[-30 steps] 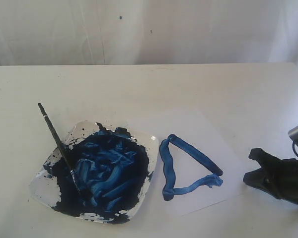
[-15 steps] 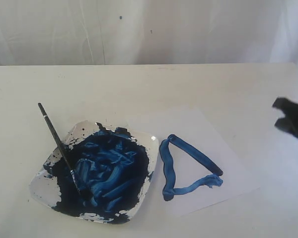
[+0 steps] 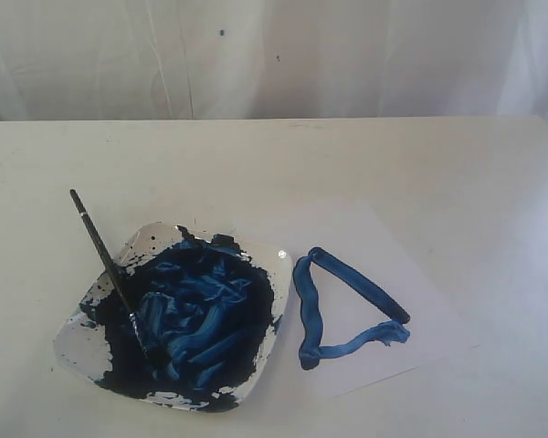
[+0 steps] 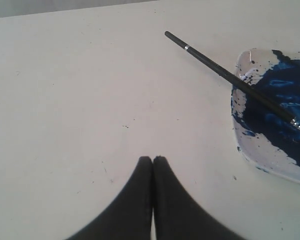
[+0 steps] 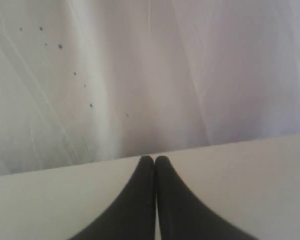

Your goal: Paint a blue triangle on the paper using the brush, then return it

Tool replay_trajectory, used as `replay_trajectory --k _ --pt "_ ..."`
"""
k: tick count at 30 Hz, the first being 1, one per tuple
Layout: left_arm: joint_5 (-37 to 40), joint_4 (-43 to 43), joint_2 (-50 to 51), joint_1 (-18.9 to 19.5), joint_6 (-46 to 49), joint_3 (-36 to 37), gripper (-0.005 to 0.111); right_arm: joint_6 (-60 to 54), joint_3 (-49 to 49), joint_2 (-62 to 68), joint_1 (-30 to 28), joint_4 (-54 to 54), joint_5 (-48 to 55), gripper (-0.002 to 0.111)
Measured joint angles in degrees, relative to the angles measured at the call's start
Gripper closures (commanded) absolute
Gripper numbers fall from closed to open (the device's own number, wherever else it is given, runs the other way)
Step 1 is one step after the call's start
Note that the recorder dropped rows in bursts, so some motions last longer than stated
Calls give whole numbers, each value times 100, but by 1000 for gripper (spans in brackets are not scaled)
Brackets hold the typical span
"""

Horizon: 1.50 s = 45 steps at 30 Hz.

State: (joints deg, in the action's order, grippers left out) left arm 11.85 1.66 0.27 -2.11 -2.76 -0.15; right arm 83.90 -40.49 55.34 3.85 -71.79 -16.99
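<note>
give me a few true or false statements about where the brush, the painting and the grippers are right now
1. The brush rests with its bristle end in the dish. True.
2. The blue triangle on the paper is filled in solid. False: it is an outline only, with white paper showing inside.
3. The left gripper is holding the brush. False: its jaws are shut on nothing, and the brush lies apart from it.
4. The right gripper has its jaws shut. True.
</note>
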Motion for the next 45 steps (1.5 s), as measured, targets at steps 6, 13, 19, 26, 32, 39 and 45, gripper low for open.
replay_trajectory --k 6,13,19,26,32,39,45 --pt "0 0 0 0 0 0 107 -97 147 -1135 64 -11 435 108" --pt "0 0 0 0 0 0 107 -84 528 -2367 74 -11 440 108" --pt "0 0 0 0 0 0 107 -44 571 -2942 74 -11 223 108" --pt "0 0 0 0 0 0 107 -48 571 -3015 74 -11 122 108" --pt "0 0 0 0 0 0 107 -1253 646 -3015 74 1083 181 108" --pt "0 0 0 0 0 0 107 -7025 870 -3049 74 6707 1354 108" --pt "0 0 0 0 0 0 107 -8832 905 -3049 74 8022 2847 108"
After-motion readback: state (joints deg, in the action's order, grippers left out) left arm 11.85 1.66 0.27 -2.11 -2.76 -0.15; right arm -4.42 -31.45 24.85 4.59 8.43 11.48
